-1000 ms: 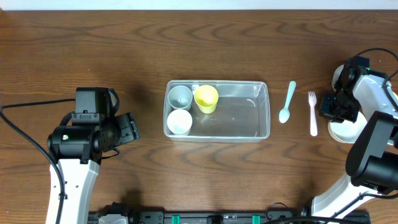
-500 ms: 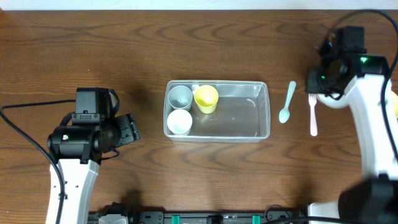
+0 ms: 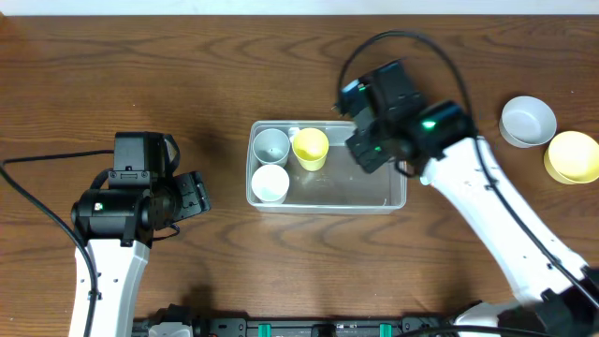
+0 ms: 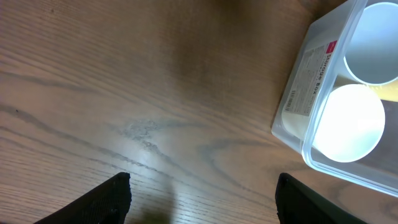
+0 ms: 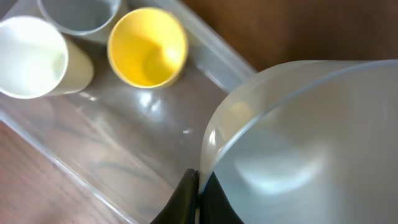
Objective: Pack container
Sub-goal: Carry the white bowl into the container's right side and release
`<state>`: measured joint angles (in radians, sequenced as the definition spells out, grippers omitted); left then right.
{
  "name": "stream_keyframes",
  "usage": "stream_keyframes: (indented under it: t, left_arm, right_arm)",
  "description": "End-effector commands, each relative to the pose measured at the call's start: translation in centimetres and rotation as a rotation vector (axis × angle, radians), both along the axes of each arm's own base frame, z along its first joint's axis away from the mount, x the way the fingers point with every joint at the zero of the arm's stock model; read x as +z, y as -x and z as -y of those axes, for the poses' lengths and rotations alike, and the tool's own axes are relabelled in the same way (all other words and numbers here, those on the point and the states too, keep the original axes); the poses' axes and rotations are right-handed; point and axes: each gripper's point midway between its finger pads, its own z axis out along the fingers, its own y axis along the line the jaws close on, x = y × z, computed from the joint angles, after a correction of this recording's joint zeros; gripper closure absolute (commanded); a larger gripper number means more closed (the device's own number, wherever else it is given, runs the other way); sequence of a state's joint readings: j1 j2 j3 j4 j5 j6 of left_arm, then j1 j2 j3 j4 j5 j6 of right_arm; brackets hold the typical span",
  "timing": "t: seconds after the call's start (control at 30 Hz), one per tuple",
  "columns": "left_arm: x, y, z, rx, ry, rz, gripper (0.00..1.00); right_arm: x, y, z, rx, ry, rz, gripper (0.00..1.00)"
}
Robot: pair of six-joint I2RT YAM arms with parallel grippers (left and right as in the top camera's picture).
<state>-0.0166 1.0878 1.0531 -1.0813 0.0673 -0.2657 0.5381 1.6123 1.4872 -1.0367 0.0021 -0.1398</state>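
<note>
"Where is the tub [image 3: 328, 208] sitting?"

"It is lying in the middle of the bench [image 3: 187, 56], long side running left to right. Three cups are standing at its left end: a grey cup [image 3: 271, 145] and a yellow cup [image 3: 311, 148] along the far wall, and a white cup [image 3: 270, 183] by the near wall."

"And the right arm [image 3: 487, 206]?"

"It is reaching over the tub's right half and covering part of it, so from above I am not seeing what it is carrying. Its own camera is showing more. The right fingers [image 5: 183, 202] are pinching the rim of a pale bowl [image 5: 298, 143], drawn narrow on it. That bowl is filling the view and running off the right and bottom edges. It is hanging over the tub's bare floor, right of the yellow cup. Whether it is touching the tub I cannot tell."

"The left side?"

"The left fingers [image 4: 115, 196] are hanging wide apart over bare wood, holding nothing, just left of the tub. Only their tips are showing at the bottom of that view. The tub's corner, with a label [image 4: 309, 81], is being cut off at the right."

"Anything else?"

"A grey bowl [image 3: 529, 120] and a yellow bowl [image 3: 573, 156] are sitting close together at the far right, the yellow one reaching the frame edge."
</note>
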Motion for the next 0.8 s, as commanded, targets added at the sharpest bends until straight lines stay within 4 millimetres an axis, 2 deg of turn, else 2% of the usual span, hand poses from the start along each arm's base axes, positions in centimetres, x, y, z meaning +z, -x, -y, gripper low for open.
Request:
stream_keyframes:
  t: [0.0,0.27,0.4,0.53,0.77]
  left_arm:
    - [-0.2,0.2,-0.4,0.015,-0.012,-0.011,0.25]
    - [-0.2,0.2,-0.4,0.015,-0.012,-0.014,0.25]
    - [-0.2,0.2,-0.4,0.015,-0.012,-0.014,0.25]
    - [-0.2,0.2,-0.4,0.016,-0.012,-0.014,0.25]
    - [-0.2,0.2,-0.4,0.016,-0.012,-0.014,0.25]
  right_arm:
    - [-2.4,0.4,-0.8,0.014,0.042,-0.059,0.99]
    - [-7.1,0.3,-0.7,0.010,0.114,-0.177,0.99]
    - [-8.8,0.3,-0.5,0.006,0.139,-0.218,0.99]
    - [-9.9,0.2,-0.2,-0.004,0.153,-0.244,0.99]
    - [-10.1,-0.5,1.1,-0.040,0.154,-0.254,0.95]
